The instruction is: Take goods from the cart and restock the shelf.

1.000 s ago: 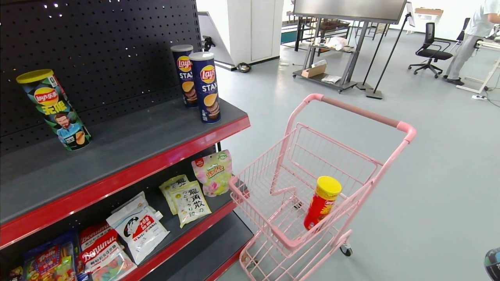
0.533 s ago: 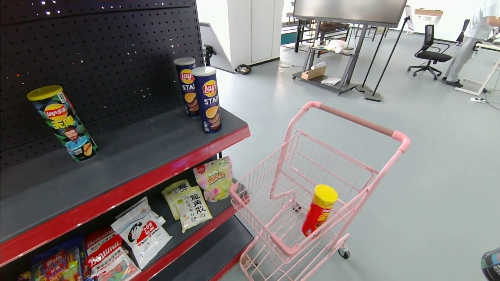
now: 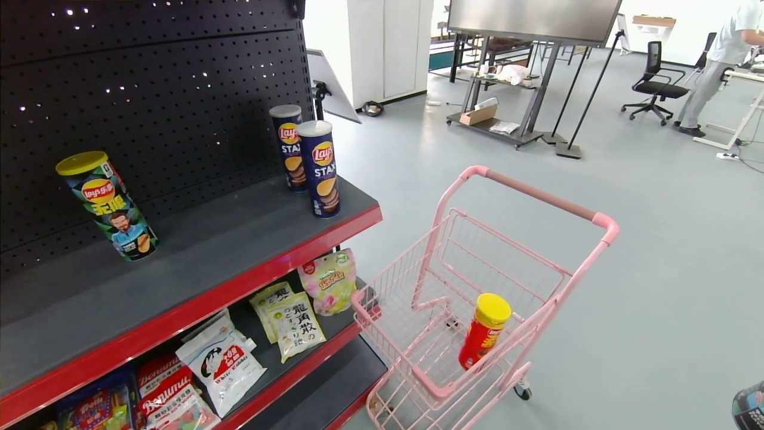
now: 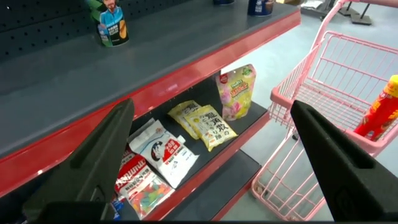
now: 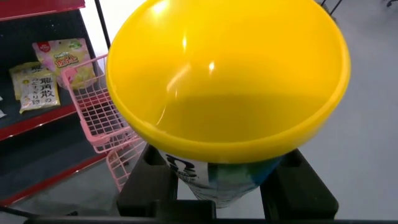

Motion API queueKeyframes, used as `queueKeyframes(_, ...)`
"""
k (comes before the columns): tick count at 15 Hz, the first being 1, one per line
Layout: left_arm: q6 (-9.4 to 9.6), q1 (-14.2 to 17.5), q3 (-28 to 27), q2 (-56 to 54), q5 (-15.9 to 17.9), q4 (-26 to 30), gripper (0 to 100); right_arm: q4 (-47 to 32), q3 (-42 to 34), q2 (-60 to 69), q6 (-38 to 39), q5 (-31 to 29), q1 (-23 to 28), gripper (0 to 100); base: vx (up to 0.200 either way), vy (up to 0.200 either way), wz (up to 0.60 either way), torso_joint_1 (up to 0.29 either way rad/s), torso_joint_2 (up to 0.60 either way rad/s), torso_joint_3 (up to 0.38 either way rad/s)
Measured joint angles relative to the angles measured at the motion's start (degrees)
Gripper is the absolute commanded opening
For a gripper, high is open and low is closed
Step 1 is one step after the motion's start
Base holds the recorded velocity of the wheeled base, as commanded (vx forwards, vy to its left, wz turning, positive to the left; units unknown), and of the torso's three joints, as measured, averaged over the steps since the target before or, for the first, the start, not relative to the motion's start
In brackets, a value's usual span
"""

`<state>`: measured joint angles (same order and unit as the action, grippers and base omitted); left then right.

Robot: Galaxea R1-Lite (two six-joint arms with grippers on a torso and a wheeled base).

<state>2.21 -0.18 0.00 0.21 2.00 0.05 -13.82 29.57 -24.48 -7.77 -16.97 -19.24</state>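
a can with a yellow lid point(image 5: 227, 81) stands upright in the right gripper point(image 5: 224, 190), whose dark fingers pinch its blue-green body from both sides, low under the lid. a second can, red with a yellow lid point(image 3: 484, 331), stands slightly tilted inside the pink cart point(image 3: 537, 195), leaning against the basket's wire side nearest the camera. in the head view this cart sits at about 5 o'clock from the middle, its handle toward 3 o'clock and its front end just beside the shelf point(image 3: 209, 239).

the shelf takes up the 9 o'clock side. on its grey upper board, edged in red, a green can point(image 3: 107, 206) stands at 9 o'clock near the perforated back panel, and two blue cans point(image 3: 321, 170) stand close together at the board's far end, around 11 o'clock. well apart from these, on the lower board at 7 o'clock, lie snack bags point(image 3: 221, 361) in white, yellow, green and red.

the left gripper point(image 4: 214, 155) hangs in front of the shelf's lower boards with its two fingers spread wide and nothing between them.
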Motion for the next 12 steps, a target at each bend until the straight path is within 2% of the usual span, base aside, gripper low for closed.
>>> queueKeyframes(12, 0.0, 0.0, 0.0, 0.0, 0.0, 0.0, 100, 0.3, -1.4, 0.5, -0.4, -0.8, 0.4, 0, 0.0, 0.0, 0.6, 0.012, -0.01, -0.006)
